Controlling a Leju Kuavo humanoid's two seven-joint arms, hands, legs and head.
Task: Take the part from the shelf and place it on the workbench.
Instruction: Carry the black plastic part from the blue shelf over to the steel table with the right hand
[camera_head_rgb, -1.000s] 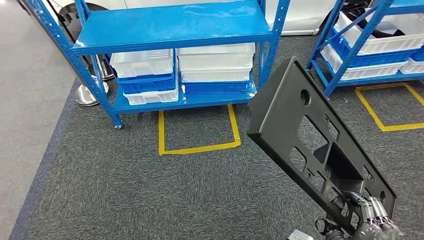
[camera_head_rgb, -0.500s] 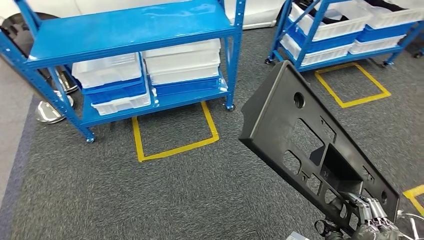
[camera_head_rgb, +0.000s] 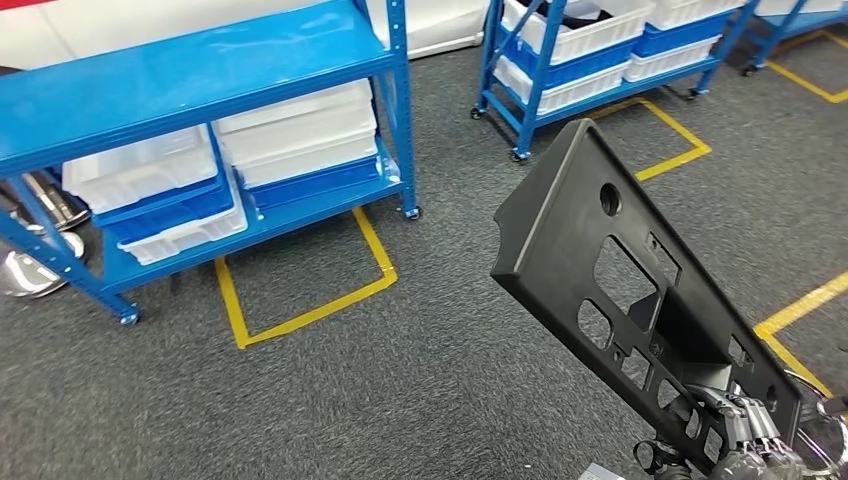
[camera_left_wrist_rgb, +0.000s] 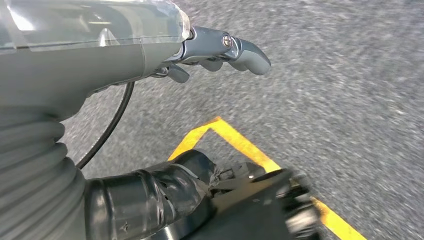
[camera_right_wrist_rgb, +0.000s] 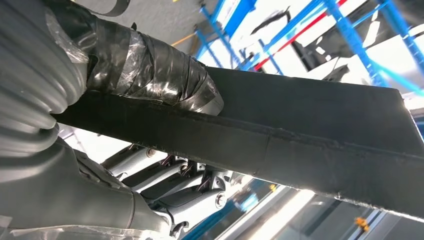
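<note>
Head view: the right hand (camera_head_rgb: 752, 440) is gripping the black part (camera_head_rgb: 620, 290) by its near end, tilting it clear of the floor for carrying, while the left hand (camera_left_wrist_rgb: 220, 50) is hanging with fingers open, holding nothing.

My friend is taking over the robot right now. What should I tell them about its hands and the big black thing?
Right robot hand: grips the black part by its lower end, the part tilted up over the carpet.
Left robot hand: holds nothing, fingers open, hanging over the carpet near a yellow floor line.
Done: the part is off the blue shelf.
Left: find the workbench, which is not in sight, and set the part on it.
</note>
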